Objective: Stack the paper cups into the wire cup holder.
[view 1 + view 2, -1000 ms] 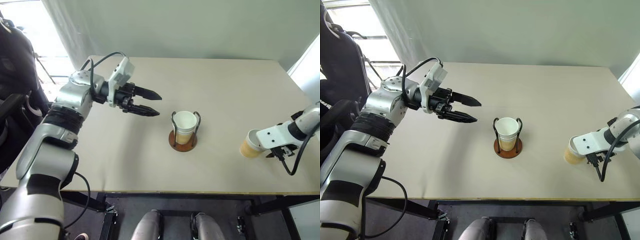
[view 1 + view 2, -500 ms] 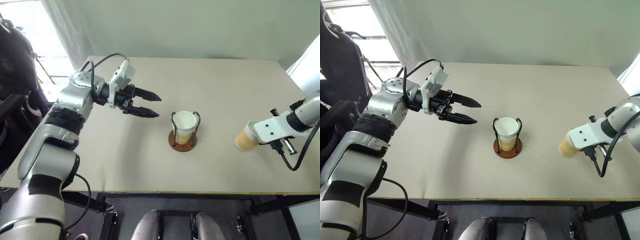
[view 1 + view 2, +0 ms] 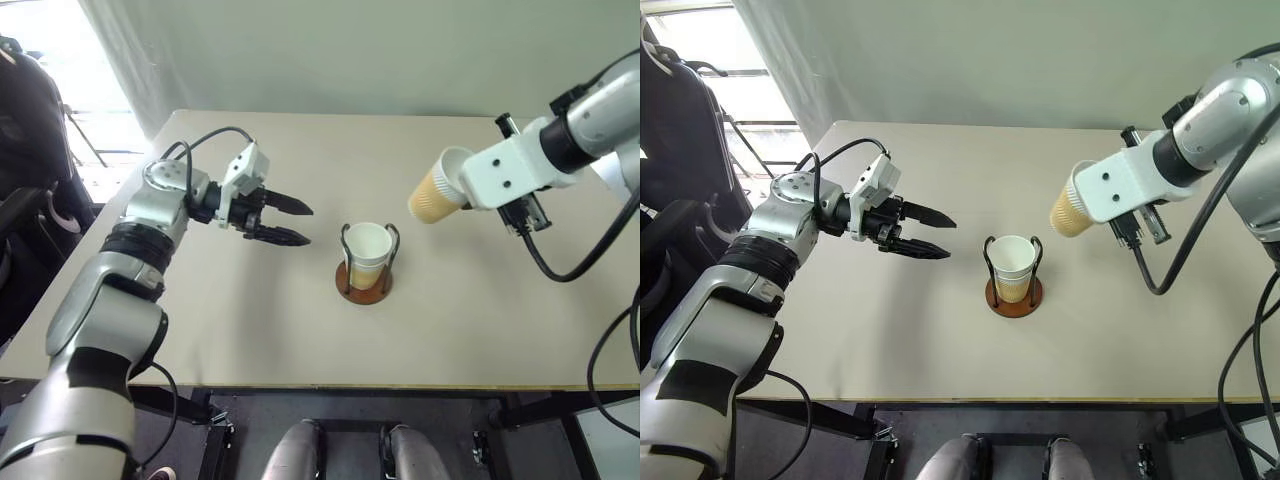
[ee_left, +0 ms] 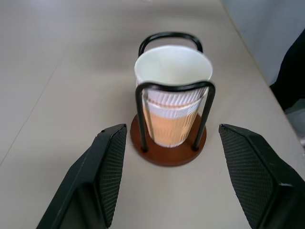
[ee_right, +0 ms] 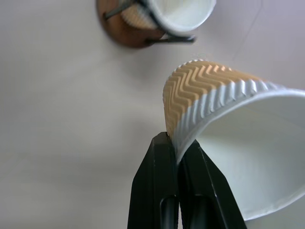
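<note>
The paper cups (image 5: 209, 90) show ribbed tan walls; the wire cup holder (image 4: 167, 143) has glossy black wire; the tabletop (image 3: 250, 330) looks matt beige.

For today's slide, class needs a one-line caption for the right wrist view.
Right gripper pinches a paper cup by its wall off to the side of the wire cup holder, already loaded.

Bright, even daylight; strongest from the window (image 3: 60, 60) at the robot's far left, which is overexposed to white, with a second bright patch at the far right edge. Shadows on the tabletop (image 3: 260, 330) are soft and faint. Left wrist view: fingers (image 4: 112, 167) in the foreground slightly soft; right wrist view: near paper cup (image 5: 228, 143) fairly sharp, tabletop behind it hazy.
</note>
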Tool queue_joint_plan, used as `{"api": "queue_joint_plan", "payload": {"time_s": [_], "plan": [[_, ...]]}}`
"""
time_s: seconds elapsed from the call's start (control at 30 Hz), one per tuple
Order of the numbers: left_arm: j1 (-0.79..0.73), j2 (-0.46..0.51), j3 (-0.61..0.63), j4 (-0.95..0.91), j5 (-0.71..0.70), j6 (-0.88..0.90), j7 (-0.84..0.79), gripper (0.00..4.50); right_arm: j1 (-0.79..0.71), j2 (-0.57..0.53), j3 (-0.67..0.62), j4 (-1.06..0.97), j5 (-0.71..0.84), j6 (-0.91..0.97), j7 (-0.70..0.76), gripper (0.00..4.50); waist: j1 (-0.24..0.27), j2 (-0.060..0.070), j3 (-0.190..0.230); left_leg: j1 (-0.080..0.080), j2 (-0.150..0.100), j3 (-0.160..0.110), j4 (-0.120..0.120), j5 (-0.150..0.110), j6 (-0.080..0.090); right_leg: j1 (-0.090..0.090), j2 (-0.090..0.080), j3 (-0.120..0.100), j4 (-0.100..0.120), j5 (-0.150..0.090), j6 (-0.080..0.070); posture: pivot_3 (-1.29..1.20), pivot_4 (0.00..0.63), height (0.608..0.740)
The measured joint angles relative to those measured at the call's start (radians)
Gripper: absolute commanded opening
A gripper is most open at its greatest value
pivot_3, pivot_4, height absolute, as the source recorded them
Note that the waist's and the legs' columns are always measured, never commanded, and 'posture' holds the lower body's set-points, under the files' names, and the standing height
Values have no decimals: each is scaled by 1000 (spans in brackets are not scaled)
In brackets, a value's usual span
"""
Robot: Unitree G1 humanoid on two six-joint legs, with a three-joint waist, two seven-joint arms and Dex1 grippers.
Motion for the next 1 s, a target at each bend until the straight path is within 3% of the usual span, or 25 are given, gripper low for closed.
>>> {"api": "queue_joint_plan", "payload": {"time_s": [0.57, 1.0], "plan": [[0, -20, -6, 41, 5, -49, 0, 3306, -22, 165, 34, 29, -17, 23, 0, 42, 1, 0, 0, -2, 0, 0, 1, 0, -2, -3, 0, 0, 1, 0, -1, 0, 150, 740], [0, -14, -6, 14, 1, -28, 0, 3306, 28, 210, 35, -11, -30, 45, 0, 42, 2, 0, 0, -3, 0, 0, 1, 1, -2, -3, 0, 0, 1, 1, -2, 0, 150, 740]]}}
